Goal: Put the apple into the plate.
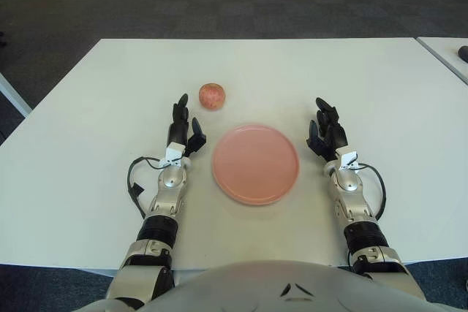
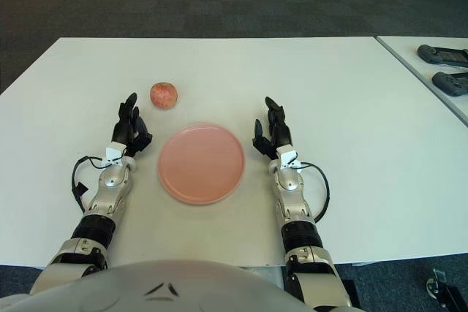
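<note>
Left eye view: round apple beyond smooth flat pink plate.

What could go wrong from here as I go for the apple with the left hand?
The apple is round and sits just beyond the left hand, whose fingers are open: a nudge could roll it away across the table. The plate looks shallow, so a dropped apple might roll off. The right hand flanks the plate's right side.

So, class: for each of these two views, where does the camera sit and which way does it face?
Left eye view: on the head, facing forward and down at the white table; left hand, right hand and both forearms show.
Right eye view: slightly to the right, same aim, same limbs.
Shared: apple and pink plate, empty, between the open hands.
</note>
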Available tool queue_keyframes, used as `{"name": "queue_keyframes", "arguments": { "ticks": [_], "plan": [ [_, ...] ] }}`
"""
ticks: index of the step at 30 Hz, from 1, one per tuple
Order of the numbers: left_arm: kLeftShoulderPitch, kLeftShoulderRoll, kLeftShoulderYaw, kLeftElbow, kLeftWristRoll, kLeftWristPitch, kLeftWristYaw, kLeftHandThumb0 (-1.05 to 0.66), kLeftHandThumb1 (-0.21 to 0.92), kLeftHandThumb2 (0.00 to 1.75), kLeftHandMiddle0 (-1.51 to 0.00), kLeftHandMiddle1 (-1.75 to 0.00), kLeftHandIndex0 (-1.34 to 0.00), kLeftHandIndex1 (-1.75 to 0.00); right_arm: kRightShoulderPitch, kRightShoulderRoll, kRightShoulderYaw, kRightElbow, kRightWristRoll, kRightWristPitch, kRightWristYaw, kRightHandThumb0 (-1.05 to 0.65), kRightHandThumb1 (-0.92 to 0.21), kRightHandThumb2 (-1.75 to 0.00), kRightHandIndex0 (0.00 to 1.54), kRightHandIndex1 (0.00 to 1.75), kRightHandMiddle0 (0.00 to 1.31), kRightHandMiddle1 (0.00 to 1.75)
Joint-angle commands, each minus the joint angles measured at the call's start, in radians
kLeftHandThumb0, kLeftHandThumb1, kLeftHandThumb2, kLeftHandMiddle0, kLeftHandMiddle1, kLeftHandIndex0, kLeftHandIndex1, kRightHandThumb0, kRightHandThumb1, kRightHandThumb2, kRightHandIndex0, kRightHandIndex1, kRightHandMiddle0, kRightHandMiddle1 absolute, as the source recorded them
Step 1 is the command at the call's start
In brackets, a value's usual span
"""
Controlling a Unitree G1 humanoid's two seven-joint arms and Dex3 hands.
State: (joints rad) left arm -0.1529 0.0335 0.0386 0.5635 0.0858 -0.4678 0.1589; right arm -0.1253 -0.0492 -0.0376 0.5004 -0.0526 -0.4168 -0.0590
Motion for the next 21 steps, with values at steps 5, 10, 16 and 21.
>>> {"name": "queue_keyframes", "arguments": {
  "ticks": [5, 10, 16, 21],
  "plan": [
    [0.012, 0.010, 0.005, 0.015, -0.001, 0.010, -0.008, -0.80, 0.92, 1.01, -0.18, 0.00, 0.00, -0.45, 0.031, 0.006, 0.004, 0.023, -0.002, 0.034, 0.002, -0.62, -0.92, -0.79, 0.20, 0.09, 0.00, 0.43],
    [0.012, 0.010, 0.005, 0.016, -0.001, 0.008, -0.008, -0.79, 0.92, 1.01, -0.19, -0.01, 0.00, -0.47, 0.031, 0.006, 0.003, 0.023, -0.001, 0.032, 0.001, -0.62, -0.92, -0.79, 0.20, 0.09, 0.00, 0.43],
    [0.009, 0.011, 0.006, 0.020, -0.003, 0.007, -0.010, -0.80, 0.92, 1.01, -0.19, -0.01, 0.00, -0.48, 0.028, 0.007, 0.003, 0.029, 0.000, 0.031, 0.001, -0.62, -0.92, -0.79, 0.20, 0.09, 0.00, 0.44],
    [0.007, 0.012, 0.007, 0.021, -0.002, 0.004, -0.008, -0.80, 0.92, 1.00, -0.19, -0.01, 0.00, -0.48, 0.024, 0.007, 0.003, 0.038, -0.001, 0.027, -0.001, -0.62, -0.92, -0.79, 0.21, 0.09, 0.00, 0.44]
  ]
}}
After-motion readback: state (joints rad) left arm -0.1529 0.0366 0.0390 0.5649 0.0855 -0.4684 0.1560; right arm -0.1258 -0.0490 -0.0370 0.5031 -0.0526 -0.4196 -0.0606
